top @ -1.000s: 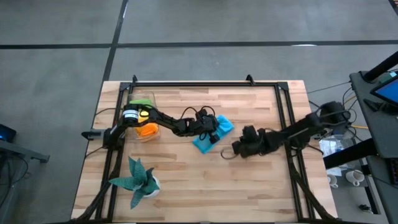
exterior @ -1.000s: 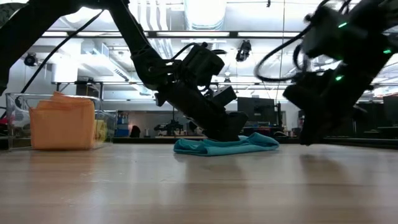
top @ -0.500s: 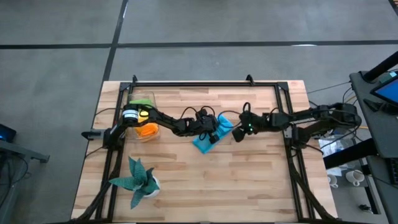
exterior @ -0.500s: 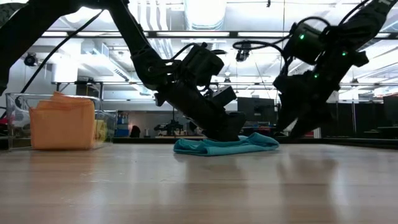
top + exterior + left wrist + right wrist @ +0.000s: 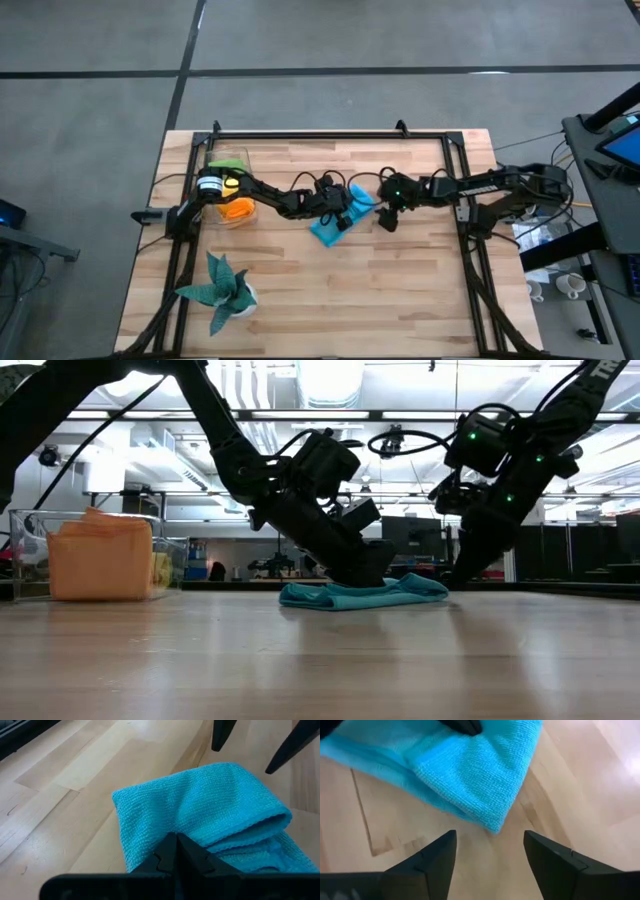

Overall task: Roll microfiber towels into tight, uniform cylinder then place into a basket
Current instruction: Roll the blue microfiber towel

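A bright blue microfiber towel point(image 5: 325, 234) point(image 5: 215, 805) lies folded in several layers on the wooden table, near its middle. My left gripper point(image 5: 343, 218) point(image 5: 175, 847) is shut with its tips down on it. My right gripper point(image 5: 385, 214) point(image 5: 490, 862) is open just off the towel's right corner point(image 5: 495, 822), one finger on either side of that corner and clear of it. The clear basket point(image 5: 228, 190) point(image 5: 90, 555) stands at the far left, holding an orange towel point(image 5: 100, 560), a yellow one and a lime green one. My left gripper rests its shut fingertips on the towel's upper folded layer point(image 5: 167, 827), about the middle of the cloth. The fingers slant down from the table's left side point(image 5: 350, 565). The towel lies flat on the table under them; I cannot tell whether any cloth is pinched between the tips.
A dark teal spiky plant in a white pot point(image 5: 222, 290) stands at the near left. A black metal frame point(image 5: 330, 135) runs along the far and side edges. Bare wood lies in front of the towel and at the near right.
My right gripper has swung from the near right toward the far edge and the towel, rolling as it went, and now stands at the towel's right corner. My left gripper and the towel have kept still.
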Robot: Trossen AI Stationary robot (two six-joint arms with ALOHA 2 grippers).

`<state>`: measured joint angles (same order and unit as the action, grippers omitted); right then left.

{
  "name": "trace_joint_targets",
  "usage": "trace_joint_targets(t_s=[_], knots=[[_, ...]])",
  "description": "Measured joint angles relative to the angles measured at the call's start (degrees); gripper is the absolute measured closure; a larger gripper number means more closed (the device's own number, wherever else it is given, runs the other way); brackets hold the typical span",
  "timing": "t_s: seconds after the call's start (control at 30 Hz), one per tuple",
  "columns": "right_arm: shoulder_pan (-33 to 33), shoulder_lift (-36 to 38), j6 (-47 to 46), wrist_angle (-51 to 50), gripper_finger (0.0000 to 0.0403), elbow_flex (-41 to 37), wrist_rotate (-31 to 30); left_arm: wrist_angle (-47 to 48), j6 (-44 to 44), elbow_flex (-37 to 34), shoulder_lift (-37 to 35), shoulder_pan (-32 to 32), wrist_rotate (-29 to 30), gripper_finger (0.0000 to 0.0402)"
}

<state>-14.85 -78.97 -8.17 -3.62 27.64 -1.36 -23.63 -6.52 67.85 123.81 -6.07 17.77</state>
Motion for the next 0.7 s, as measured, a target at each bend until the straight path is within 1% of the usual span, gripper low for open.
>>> trace_joint_targets(t_s=[0.13,0.23,0.47,0.6,0.7], knots=[[0.02,-0.7,5.11,0.57,0.0184,0.0,-0.75,-0.14,-0.01,0.0,0.0,0.0,-0.02,0.0402],[0.04,-2.11,7.0,2.16,0.0191,0.02,-2.15,-0.16,-0.01,0.0,0.0,0.0,-0.08,0.0402],[-0.05,-5.99,9.7,6.26,0.0217,0.15,-2.15,-0.23,0.0,0.0,0.0,0.02,-0.12,0.0402],[-0.05,-7.11,10.15,7.1,0.0241,0.3,-2.16,-0.25,1.3,0.0,0.0,0.02,-0.15,0.0402],[-0.03,-7.23,10.15,7.47,0.0271,0.31,-2.33,-0.27,1.29,0.0,0.0,0.02,-0.13,0.0402]])
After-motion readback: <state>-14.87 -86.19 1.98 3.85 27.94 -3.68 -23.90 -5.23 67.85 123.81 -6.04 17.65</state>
